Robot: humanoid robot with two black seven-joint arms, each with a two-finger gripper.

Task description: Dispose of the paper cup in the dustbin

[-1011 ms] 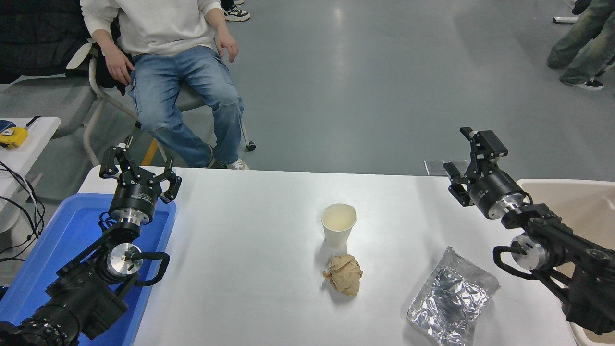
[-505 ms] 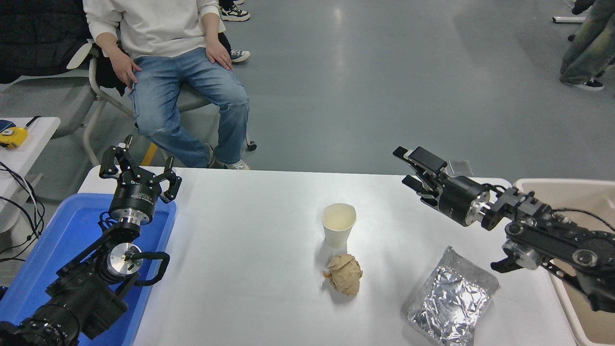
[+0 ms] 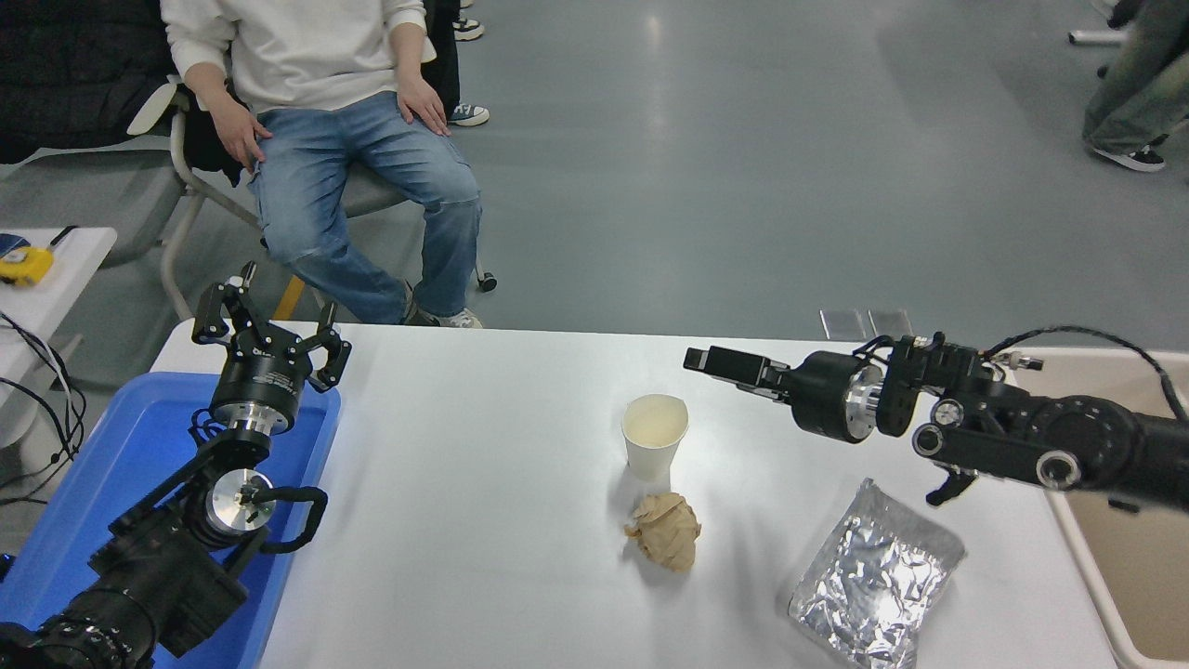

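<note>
Standing upright at the table's [image 3: 483,576] centre, mouth up, one tapered white paper cup [image 3: 655,435] — one crumpled brown paper ball [image 3: 665,531] at its 6 o'clock, one creased foil bag [image 3: 873,576] at 4, one smooth beige dustbin [image 3: 1068,530] at 3. Right gripper [image 3: 720,361] at 2 o'clock, finger gap indiscernible; left gripper [image 3: 269,325] parked at 9 — fingers apart

Crumpled brown paper ball [image 3: 665,531], silver foil bag [image 3: 873,588], blue tray [image 3: 111,483] on the table.

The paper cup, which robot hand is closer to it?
The right. The right gripper hangs just to the right of the paper cup, not touching it. The left gripper is parked far off to its left, over the blue tray.
</note>
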